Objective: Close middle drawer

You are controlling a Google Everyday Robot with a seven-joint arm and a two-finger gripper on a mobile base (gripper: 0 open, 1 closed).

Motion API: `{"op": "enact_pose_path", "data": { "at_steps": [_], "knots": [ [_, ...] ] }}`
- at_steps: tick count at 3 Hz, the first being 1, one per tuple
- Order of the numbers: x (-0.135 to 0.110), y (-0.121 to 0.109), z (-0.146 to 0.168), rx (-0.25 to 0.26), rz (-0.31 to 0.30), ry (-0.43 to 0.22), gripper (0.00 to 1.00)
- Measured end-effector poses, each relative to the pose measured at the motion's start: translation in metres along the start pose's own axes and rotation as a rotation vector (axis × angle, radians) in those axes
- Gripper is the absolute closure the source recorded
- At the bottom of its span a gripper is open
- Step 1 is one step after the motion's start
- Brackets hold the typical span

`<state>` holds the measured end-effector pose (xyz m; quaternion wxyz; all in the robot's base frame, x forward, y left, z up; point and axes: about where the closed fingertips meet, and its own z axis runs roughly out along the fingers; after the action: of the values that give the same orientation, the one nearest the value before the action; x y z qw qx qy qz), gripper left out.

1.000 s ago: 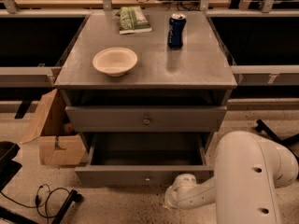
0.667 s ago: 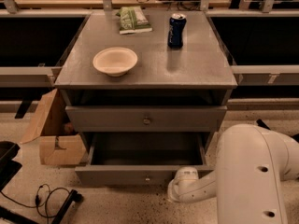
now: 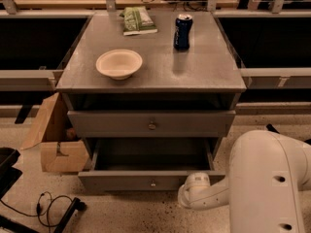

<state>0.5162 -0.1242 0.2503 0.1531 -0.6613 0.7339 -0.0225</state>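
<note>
The middle drawer (image 3: 153,182) is pulled out, and its plain grey box interior (image 3: 150,154) shows. Its flat front has one small round knob at centre. Above it, the taller top drawer (image 3: 152,125) stands slightly out under the tabletop. My white arm (image 3: 267,183) comes in from the lower right. My gripper (image 3: 192,184) is at the arm's end, against the right part of the middle drawer's front, low near the floor. The lowest drawer is hidden under the open one.
On the cabinet top (image 3: 204,72) stand a cream bowl (image 3: 119,63), a blue can (image 3: 182,31) and a green packet (image 3: 138,20). An open cardboard box (image 3: 56,144) sits on the floor at the left. Black cables (image 3: 51,208) lie at the lower left.
The end of my arm has moved up and slightly right, closer to the middle drawer's front. The drawer has moved slightly inward.
</note>
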Motion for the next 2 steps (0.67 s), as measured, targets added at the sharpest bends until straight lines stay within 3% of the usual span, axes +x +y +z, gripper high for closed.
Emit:
{"op": "enact_pose_path", "data": {
  "at_steps": [2],
  "knots": [
    [0.0040, -0.0030, 0.0023, 0.017, -0.008, -0.016, 1.00]
  ]
}}
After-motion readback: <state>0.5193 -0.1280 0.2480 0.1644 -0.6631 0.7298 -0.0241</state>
